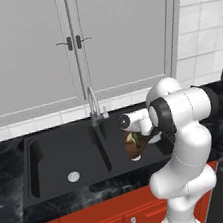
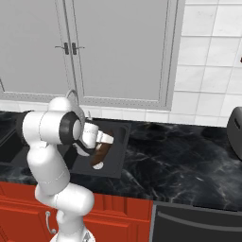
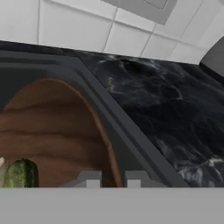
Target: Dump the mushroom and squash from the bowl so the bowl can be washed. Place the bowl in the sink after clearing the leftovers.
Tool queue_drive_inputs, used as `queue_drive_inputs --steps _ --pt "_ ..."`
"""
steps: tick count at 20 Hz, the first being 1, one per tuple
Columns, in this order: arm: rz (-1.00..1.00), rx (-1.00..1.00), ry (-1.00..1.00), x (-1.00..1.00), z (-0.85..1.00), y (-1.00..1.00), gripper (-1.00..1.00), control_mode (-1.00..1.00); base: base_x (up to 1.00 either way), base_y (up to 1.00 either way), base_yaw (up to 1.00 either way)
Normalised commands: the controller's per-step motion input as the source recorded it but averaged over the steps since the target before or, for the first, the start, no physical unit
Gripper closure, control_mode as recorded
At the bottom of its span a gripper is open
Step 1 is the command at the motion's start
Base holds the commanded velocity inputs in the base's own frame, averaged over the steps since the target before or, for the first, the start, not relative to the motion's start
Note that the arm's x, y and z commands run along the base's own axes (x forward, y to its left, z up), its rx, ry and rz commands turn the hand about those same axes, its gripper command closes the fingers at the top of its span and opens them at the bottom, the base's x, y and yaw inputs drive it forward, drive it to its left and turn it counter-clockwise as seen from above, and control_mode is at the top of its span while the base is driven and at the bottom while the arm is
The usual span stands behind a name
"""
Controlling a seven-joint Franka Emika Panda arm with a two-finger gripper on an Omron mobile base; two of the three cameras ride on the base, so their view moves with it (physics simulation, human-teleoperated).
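While held tilted steeply over right basin of sink (image 1: 64,156), bowl (image 1: 134,145) not yet emptied. Gripper (image 3: 113,179) clamped on bowl rim, fingertips (image 3: 89,179) close together at 6 o'clock of hand view. Squash (image 3: 19,173) resting inside bowl at 7 o'clock, pale sliver beside it likely mushroom (image 3: 1,162), too cropped to confirm. Faucet (image 1: 93,103) at 10 o'clock from bowl. Judged roughly midway: bowl lifted and tipped; leftovers to be shed, bowl then to be set in basin.
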Motion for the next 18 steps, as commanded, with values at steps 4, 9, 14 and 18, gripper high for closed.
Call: queue_drive_inputs --steps 4,9,14,18 --pt "0.01 -0.15 -0.1 -0.25 0.05 0.15 1.0 -1.0 0.0 0.0 0.0" --pt "0.0 -0.05 -0.17 -0.27 0.19 0.0 1.0 -1.0 0.0 0.0 0.0" --pt "0.0 -0.07 -0.17 -0.13 0.3 0.0 1.0 -1.0 0.0 0.0 0.0" --pt "0.01 -0.16 -0.12 -0.04 0.67 0.1 1.0 -1.0 0.0 0.0 0.0"
